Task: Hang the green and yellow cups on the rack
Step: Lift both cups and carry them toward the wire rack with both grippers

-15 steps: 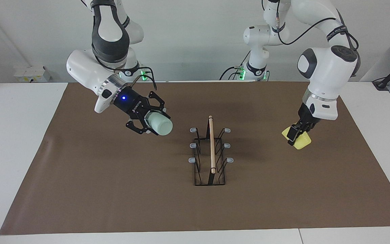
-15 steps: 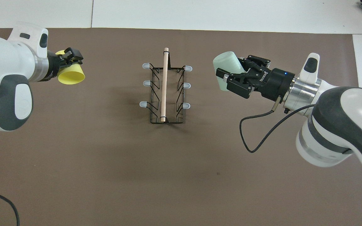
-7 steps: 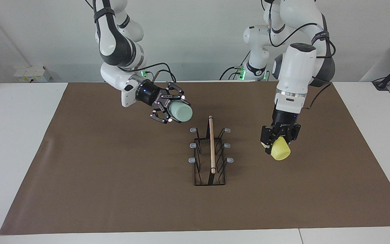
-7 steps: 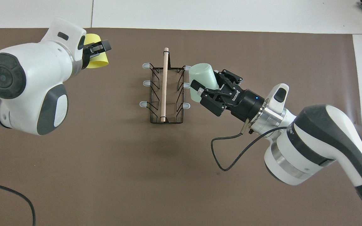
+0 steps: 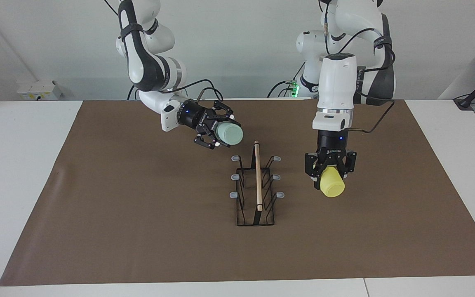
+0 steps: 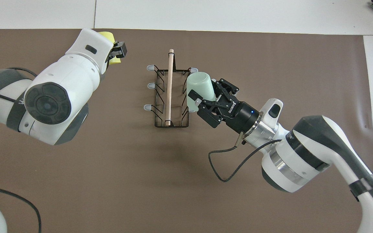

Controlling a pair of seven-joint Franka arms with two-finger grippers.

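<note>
Both claws moved in beside rack, right claw gripping green cup, left claw gripping yellow cup

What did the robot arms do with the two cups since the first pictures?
Both arms carried their cups in toward the rack. The right gripper brought the green cup close to the rack's right side. The left gripper swung the yellow cup in beside the rack. Both kept their grip; the rack stayed put, its pegs bare.
</note>
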